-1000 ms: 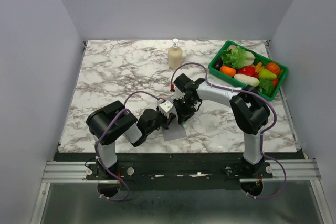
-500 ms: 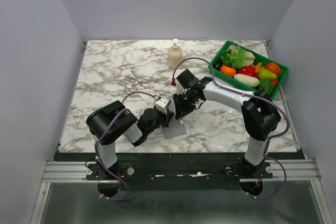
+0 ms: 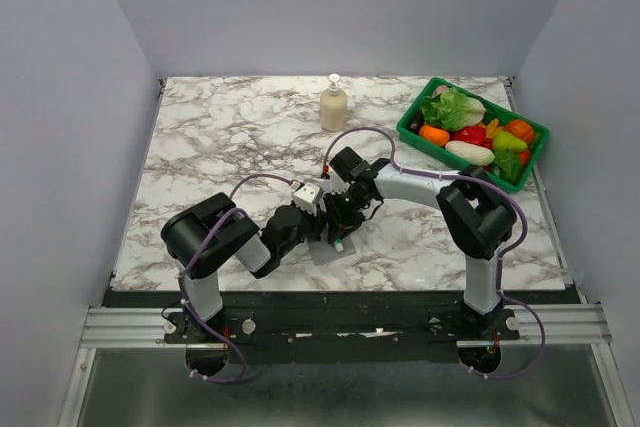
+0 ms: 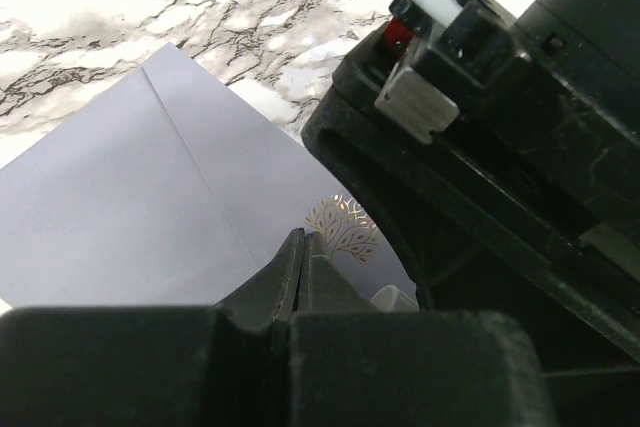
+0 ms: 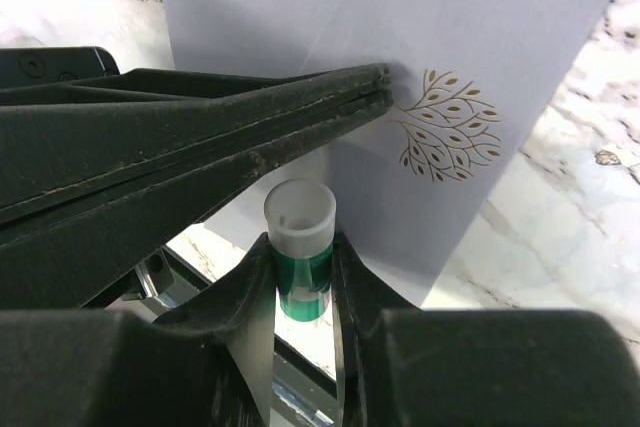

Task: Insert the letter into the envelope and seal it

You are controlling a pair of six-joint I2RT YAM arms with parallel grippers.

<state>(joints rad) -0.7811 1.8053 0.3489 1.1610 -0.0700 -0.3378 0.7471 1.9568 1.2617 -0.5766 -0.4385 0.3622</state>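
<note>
The grey-lavender envelope (image 3: 332,250) lies flat near the table's front edge, with a gold tree emblem (image 5: 445,127) on it. It fills the left wrist view (image 4: 150,197) and the right wrist view (image 5: 480,17). My left gripper (image 3: 322,229) is shut, its tips (image 4: 303,242) resting on the envelope beside the emblem. My right gripper (image 3: 340,237) is shut on a green glue stick (image 5: 300,252) with a white end, held just over the envelope's near edge, next to the left fingers (image 5: 200,127). The cream letter is hidden or out of view.
A beige pump bottle (image 3: 333,105) stands at the back middle. A green basket (image 3: 405,128) of toy vegetables sits at the back right. The table's front edge and the black rail run just below the envelope.
My right gripper has come slightly nearer with the glue stick, still over the envelope. My left gripper has stayed on the envelope, shifted slightly back.
</note>
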